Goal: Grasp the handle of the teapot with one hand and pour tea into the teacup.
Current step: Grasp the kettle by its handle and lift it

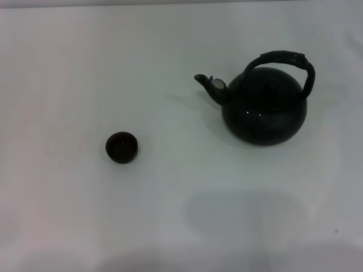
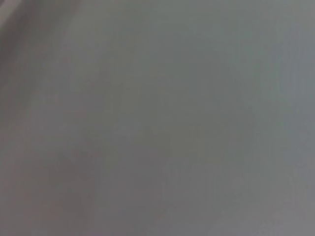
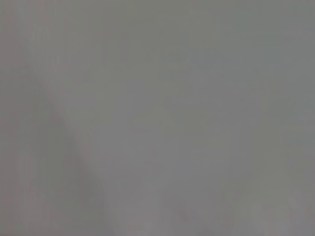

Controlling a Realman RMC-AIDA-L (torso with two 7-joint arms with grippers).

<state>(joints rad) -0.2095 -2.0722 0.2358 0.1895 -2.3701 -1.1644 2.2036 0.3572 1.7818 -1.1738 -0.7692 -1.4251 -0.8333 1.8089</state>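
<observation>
The glossy black round teapot point(image 1: 265, 107) stands upright on the white table at the right in the head view. Its short spout point(image 1: 209, 85) points left. Its thick black wrapped handle point(image 1: 282, 59) arches over the top of the body. The tiny dark teacup point(image 1: 121, 147) stands upright to the left of the teapot and nearer to me, well apart from it. Neither gripper shows in any view. Both wrist views show only a plain grey surface.
The white table point(image 1: 68, 68) fills the head view. A faint shadow point(image 1: 244, 212) lies on the table in front of the teapot.
</observation>
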